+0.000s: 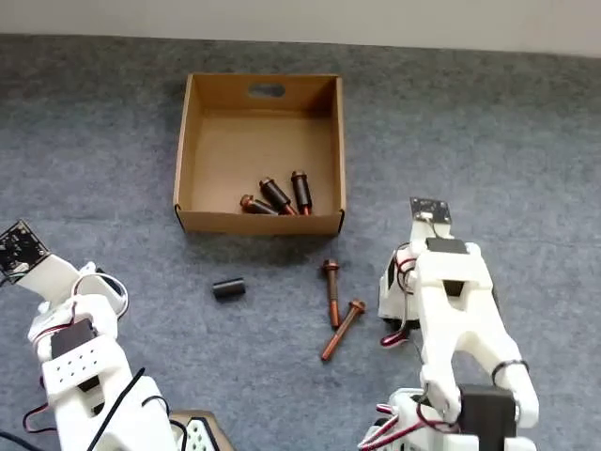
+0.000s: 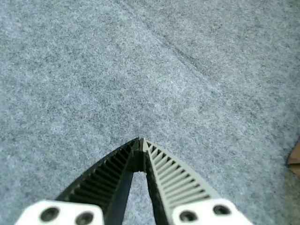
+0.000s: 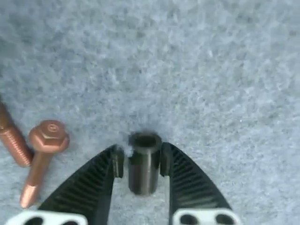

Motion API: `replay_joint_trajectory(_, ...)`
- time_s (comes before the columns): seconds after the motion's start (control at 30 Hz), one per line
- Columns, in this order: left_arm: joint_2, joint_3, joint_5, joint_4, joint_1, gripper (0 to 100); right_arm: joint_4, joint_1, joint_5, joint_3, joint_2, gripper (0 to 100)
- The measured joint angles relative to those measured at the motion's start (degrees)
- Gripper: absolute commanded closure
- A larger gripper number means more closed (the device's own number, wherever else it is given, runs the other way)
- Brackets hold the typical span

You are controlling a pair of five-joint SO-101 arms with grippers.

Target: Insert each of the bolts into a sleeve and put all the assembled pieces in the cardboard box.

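Observation:
The cardboard box (image 1: 188, 141) stands at the back centre with three assembled pieces (image 1: 277, 195) lying in it. On the carpet in front of it lie two copper bolts (image 1: 331, 289) (image 1: 343, 329) and, to their left, a loose black sleeve (image 1: 228, 287). In the right wrist view my right gripper (image 3: 140, 157) is partly open around another black sleeve (image 3: 143, 164), low over the carpet, with a bolt (image 3: 41, 154) lying close beside it. My left gripper (image 2: 140, 141) is shut with nothing in it, above bare carpet at the front left.
The right arm's white body (image 1: 451, 301) stands just right of the two bolts. The left arm (image 1: 70, 348) is at the front left corner. A brown flat piece (image 1: 192, 423) lies at the front edge near the left arm.

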Motion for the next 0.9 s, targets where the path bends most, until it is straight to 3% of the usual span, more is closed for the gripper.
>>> replay_joint_trajectory(0.4,0.00,0.00,0.00,0.00,0.00,97,-3.78,0.26,0.09,1.14,1.76,87.2)
replay_joint_trajectory(0.9,0.00,0.00,0.00,0.00,0.00,97,-3.87,0.18,8.44,2.02,1.58,87.2)
